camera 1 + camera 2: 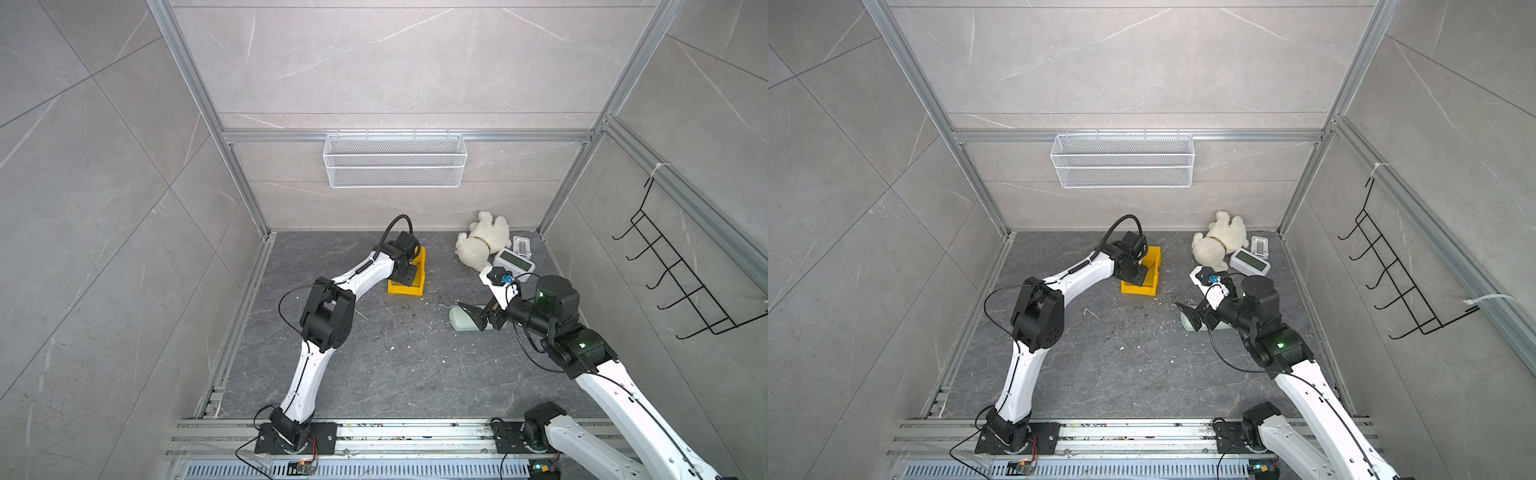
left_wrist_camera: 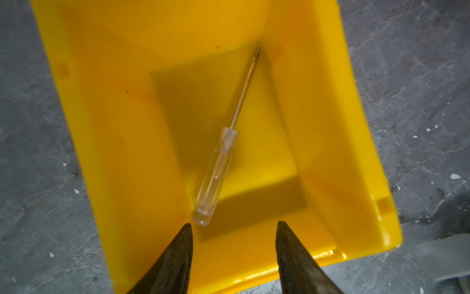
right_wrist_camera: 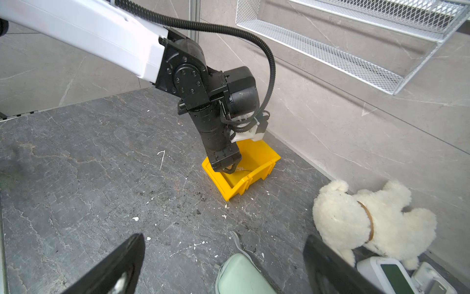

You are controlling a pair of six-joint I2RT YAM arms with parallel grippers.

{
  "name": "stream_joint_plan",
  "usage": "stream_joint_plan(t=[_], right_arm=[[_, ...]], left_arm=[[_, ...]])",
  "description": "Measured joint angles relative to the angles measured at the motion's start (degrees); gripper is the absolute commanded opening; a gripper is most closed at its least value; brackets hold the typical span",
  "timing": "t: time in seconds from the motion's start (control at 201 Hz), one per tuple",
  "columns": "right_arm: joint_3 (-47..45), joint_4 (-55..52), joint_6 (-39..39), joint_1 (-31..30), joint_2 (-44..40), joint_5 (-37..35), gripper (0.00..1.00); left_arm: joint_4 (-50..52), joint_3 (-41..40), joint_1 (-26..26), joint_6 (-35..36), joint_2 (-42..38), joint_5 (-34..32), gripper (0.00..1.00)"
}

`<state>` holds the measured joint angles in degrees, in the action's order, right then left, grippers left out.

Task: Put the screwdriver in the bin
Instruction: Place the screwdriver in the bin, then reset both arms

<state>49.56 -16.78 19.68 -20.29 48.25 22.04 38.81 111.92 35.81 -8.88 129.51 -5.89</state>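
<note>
Yellow plastic walls of the bin (image 2: 330, 142) enclose the screwdriver (image 2: 218, 163), which lies flat on the bin floor, tip in a corner and clear handle toward the lowered lip. Just above that lip the left gripper (image 2: 234, 229) hangs spread, holding nothing. In both top views bare grey table (image 1: 374, 353) lies open at 6 o'clock of the bin. At 4 o'clock, the right gripper (image 3: 223, 244) stands spread and empty over a pale green object (image 3: 239, 275)
</note>
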Motion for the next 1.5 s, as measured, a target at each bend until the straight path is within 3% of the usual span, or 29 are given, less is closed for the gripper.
stream_joint_plan(t=[0.144, 0.319, 0.423, 0.658, 0.792, 1.066, 1.23, 1.504], right_arm=[[-0.5, 0.17, -0.04, 0.0, 0.04, 0.07, 0.99], [-0.57, 1.51, -0.81, 0.0, 1.2, 0.5, 0.99], [-2.05, 4.2, -1.36, 0.0, 2.25, 0.61, 0.99], [-7.89, 10.16, -2.69, 0.0, 3.19, -2.27, 0.99], [-13.29, 16.13, -4.79, 0.0, 3.13, -7.72, 0.99], [-26.18, 31.65, -8.96, 0.04, 3.56, -28.44, 0.99], [-32.24, 45.59, -11.15, 2.12, 11.28, -34.64, 0.99], [-33.94, 62.51, -13.22, 7.26, 28.24, -34.27, 0.99]], left_arm=[[-0.35, -0.98, 0.59, 0.13, -4.96, -0.02, 0.79], [-2.69, -6.6, 0.7, 0.72, -16.22, -0.2, 0.91], [-6.6, -15.3, 0.7, 1.84, -25.94, -1.44, 1.0], [-15.96, -39.74, -0.7, 6.93, -46.42, -7.28, 1.0], [-20.83, -53.16, -4.76, 9.16, -55.28, -9.22, 1.0], [-34.29, -77.5, -18.32, 10.62, -71.01, -10.29, 0.99], [-47.41, -89.66, -24.02, 10.64, -70.84, -12.09, 0.99], [-69.16, -93.37, -29.16, 11.5, -53.35, -10.82, 1.0]])
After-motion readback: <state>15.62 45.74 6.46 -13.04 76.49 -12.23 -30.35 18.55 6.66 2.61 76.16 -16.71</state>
